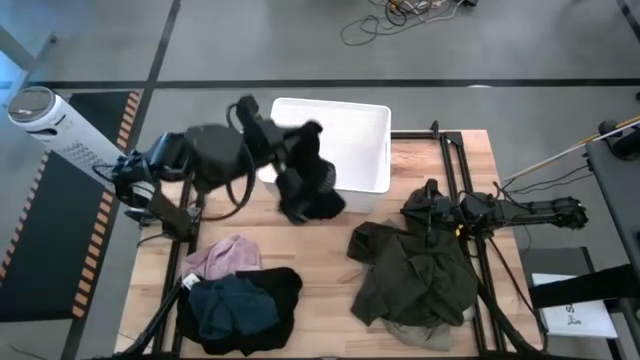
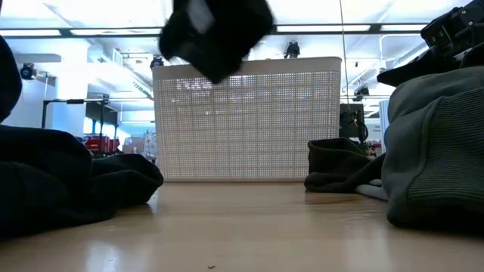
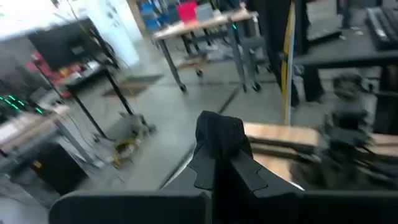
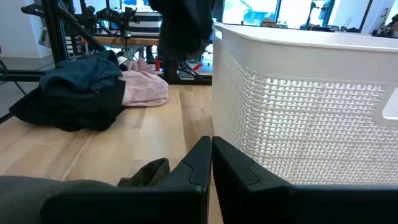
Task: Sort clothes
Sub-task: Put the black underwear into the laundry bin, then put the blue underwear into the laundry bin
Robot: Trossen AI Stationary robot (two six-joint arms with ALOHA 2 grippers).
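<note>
My left gripper (image 1: 299,143) is shut on a black garment (image 1: 308,187), held in the air by the near left part of the white lattice basket (image 1: 352,118). The garment shows at the top of the low view (image 2: 216,32) and in the right wrist view (image 4: 186,28). My right gripper (image 1: 416,210) is shut and empty (image 4: 211,155) over the dark olive-green pile (image 1: 412,275) at the near right. A pale pink shirt (image 1: 224,256) lies at the near left, touching a black and dark teal pile (image 1: 240,306). My left gripper pinches a bunched-up part of the black garment (image 3: 217,132) between its two fingers; how many layers, I cannot tell. The fingers reach roughly level from the table's left. The garment hangs below them, slack and clear of the table (image 2: 216,45).
The basket (image 2: 249,121) stands at the table's far middle. Bare wood (image 1: 320,275) lies between the two piles. Black frame rails (image 1: 450,160) run along the table's right side. Cables lie on the floor beyond the far edge.
</note>
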